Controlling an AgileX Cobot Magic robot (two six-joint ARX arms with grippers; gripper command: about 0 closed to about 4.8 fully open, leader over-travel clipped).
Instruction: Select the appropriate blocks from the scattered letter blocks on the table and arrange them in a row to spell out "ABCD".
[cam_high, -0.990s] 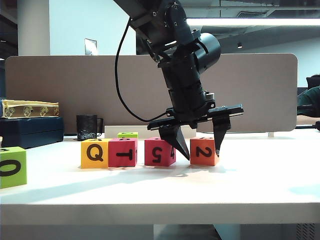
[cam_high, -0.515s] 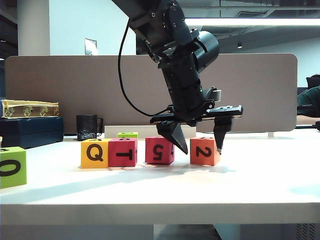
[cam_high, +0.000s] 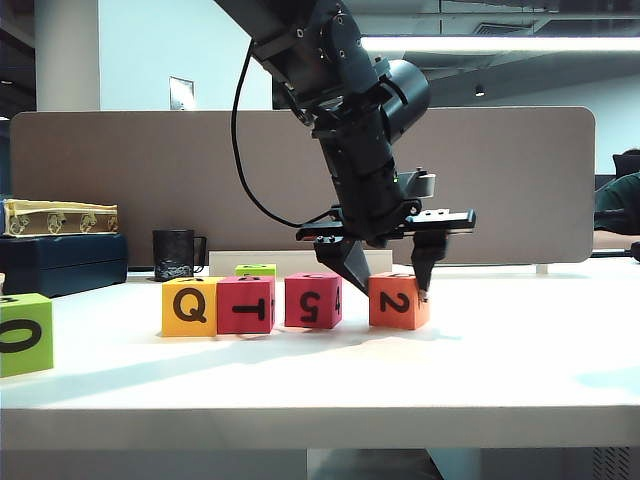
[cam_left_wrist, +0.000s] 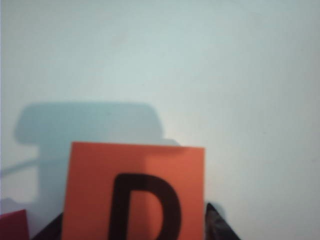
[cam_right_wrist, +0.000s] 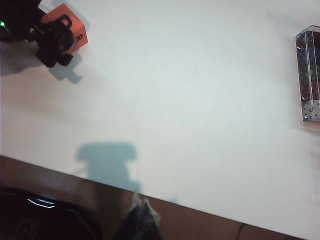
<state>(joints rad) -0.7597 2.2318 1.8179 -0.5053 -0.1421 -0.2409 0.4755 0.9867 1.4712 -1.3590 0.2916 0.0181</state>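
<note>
On the white table (cam_high: 500, 360) a row runs yellow Q block (cam_high: 189, 306), magenta T block (cam_high: 246, 305), magenta 5 block (cam_high: 313, 301) and orange block (cam_high: 397, 301) showing 2. My left gripper (cam_high: 393, 292) points down over the orange block, one finger against each side, shut on it while it rests on the table. The left wrist view shows that orange block (cam_left_wrist: 135, 190) with a D on top between the left gripper's (cam_left_wrist: 134, 227) dark tips. My right gripper (cam_right_wrist: 142, 212) hangs shut off the table's front edge, far from the orange block (cam_right_wrist: 67, 27).
A lime-green 0 block (cam_high: 25, 335) sits at the near left, and a smaller green cube (cam_high: 256, 270) sits behind the row. A black mug (cam_high: 174, 255) and stacked boxes (cam_high: 60, 250) stand at the back left. A clear case (cam_right_wrist: 310, 75) lies far right.
The left gripper opened a little, then closed again on the orange block and shifted it left toward the magenta 5 block. The 5 block also slid slightly left.
</note>
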